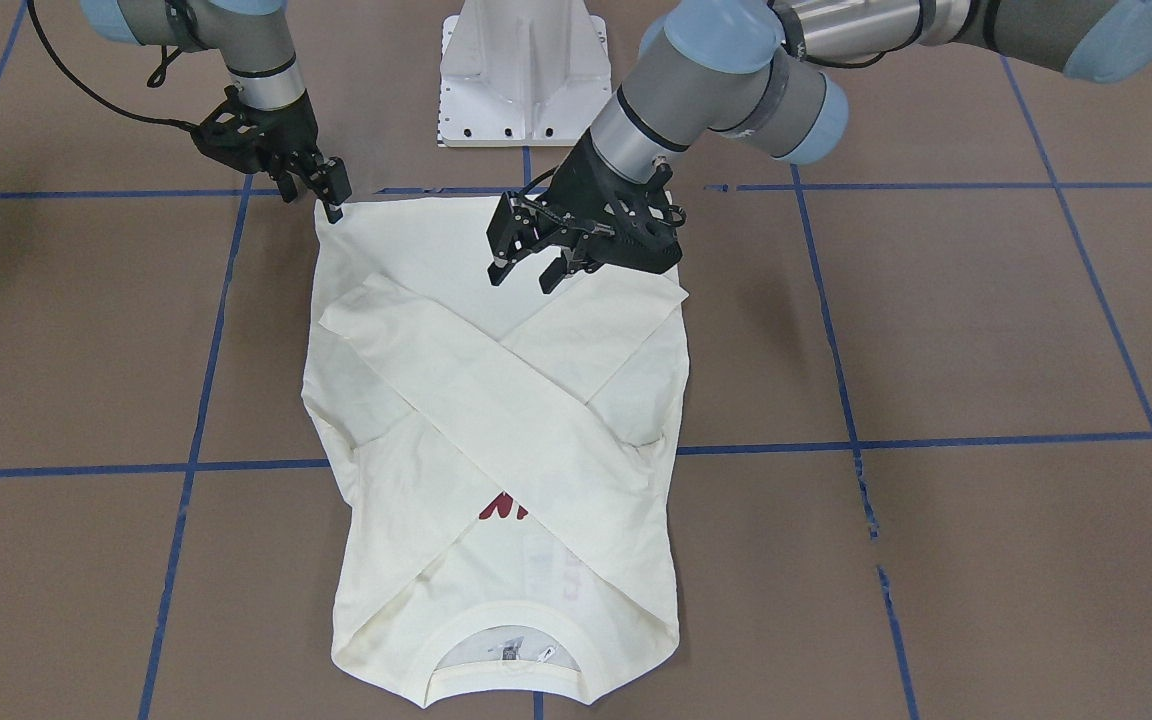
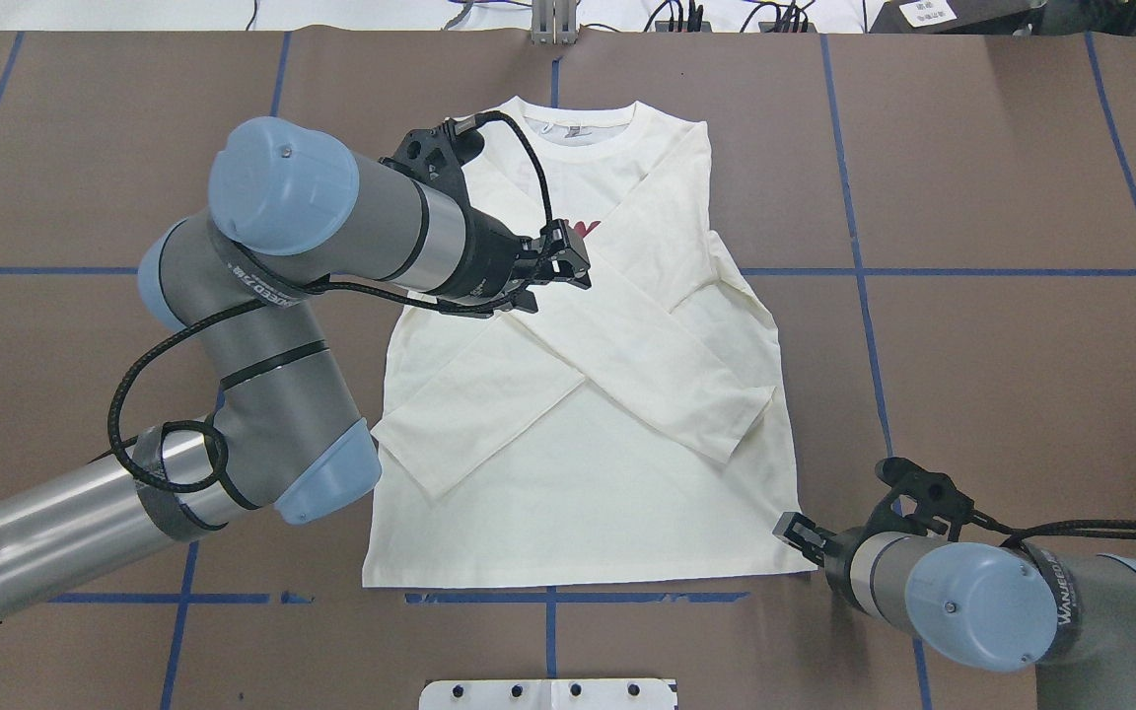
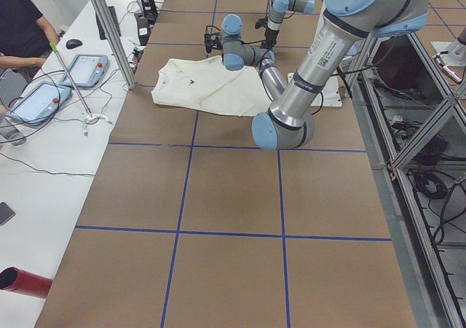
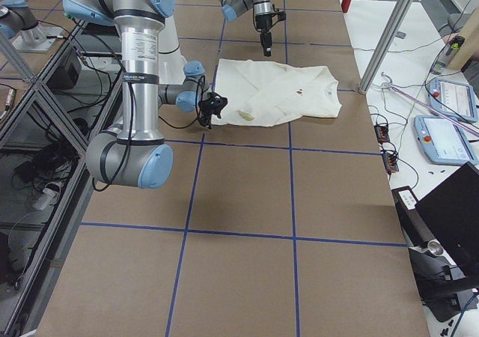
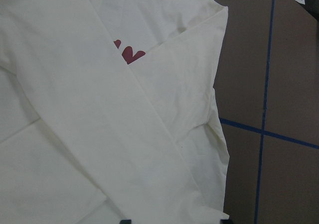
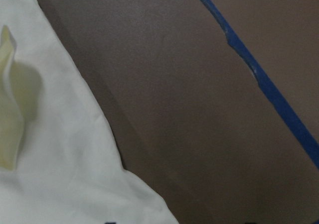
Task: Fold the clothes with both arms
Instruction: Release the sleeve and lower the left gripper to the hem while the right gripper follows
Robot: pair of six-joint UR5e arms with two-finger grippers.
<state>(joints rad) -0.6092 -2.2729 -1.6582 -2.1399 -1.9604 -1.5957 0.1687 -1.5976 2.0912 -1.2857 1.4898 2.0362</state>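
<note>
On the table (image 1: 936, 350) the T-shirt (image 1: 406, 520) lies flat, sleeves (image 1: 536, 430) crossed. Your left end effector (image 1: 524, 275) hovers with fingers spread; the right end effector (image 1: 333, 205) has not yet closed at a hem corner (image 2: 775, 557). One-sided lifting could skew it.

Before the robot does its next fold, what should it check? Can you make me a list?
1. Cream-white long-sleeved T-shirt flat on the brown table: ok.
2. Both sleeves crossed over the front: ok.
3. Black two-finger right gripper at a hem corner: ok.
4. Right gripper's hold on that corner: not yet; it is still open.
5. Black two-finger left gripper at the other hem corner: not ok; it hovers open above the shirt.
</note>
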